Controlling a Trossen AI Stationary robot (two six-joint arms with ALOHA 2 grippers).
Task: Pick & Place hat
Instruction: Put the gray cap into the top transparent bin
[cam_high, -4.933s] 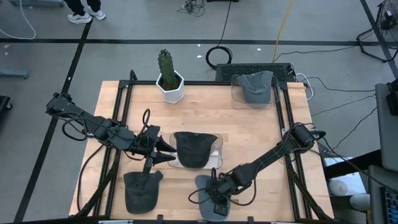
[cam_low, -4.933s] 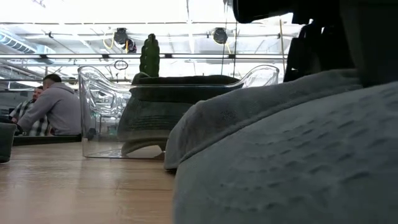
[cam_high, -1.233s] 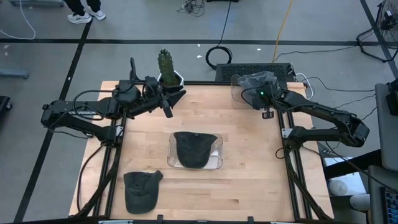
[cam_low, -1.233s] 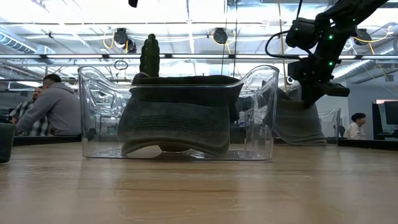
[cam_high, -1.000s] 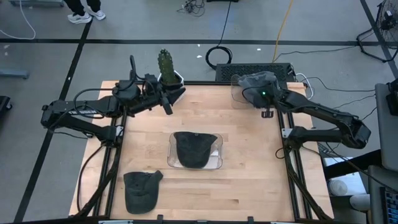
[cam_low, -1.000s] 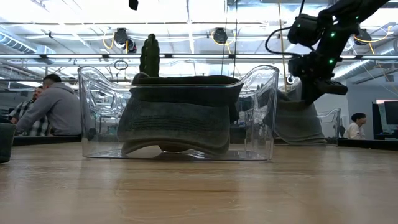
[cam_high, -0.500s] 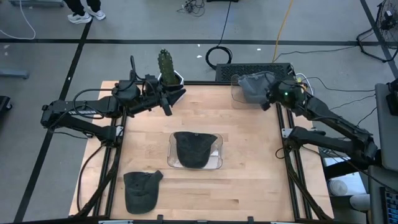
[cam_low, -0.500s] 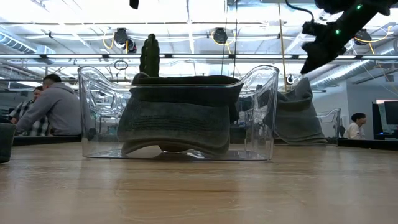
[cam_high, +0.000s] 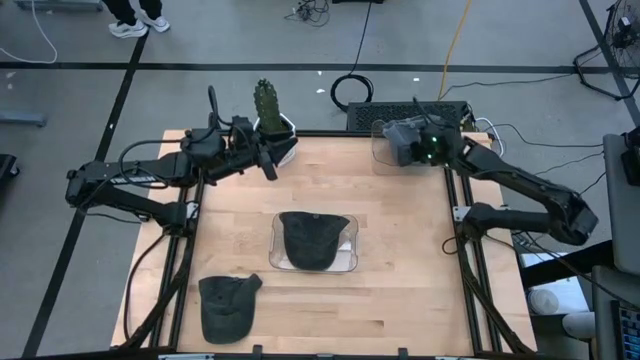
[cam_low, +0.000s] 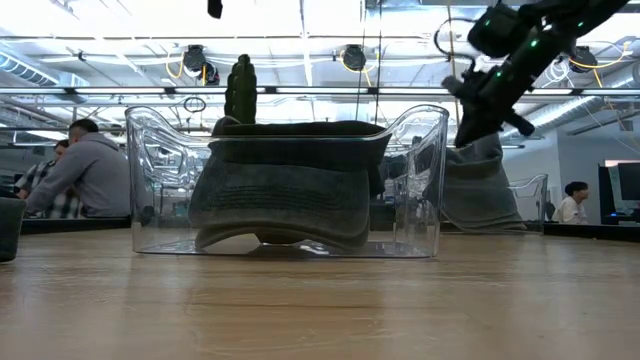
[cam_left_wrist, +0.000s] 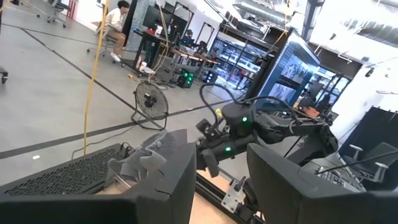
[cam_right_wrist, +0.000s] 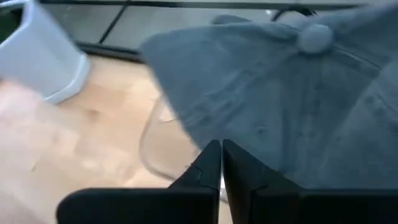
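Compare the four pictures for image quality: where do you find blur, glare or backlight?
Right wrist view: the white plant pot and the pale wooden tabletop are smeared by blur. Low view: bright ceiling light behind turns the dark cap in the clear plastic bin into a backlit shape. Left wrist view: the near dark fingers are soft. High view: even light, sharp.

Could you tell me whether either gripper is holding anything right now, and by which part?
Nothing is clearly held. The right gripper is shut at the edge of the grey hat; whether fabric is pinched cannot be told. The left gripper is empty.
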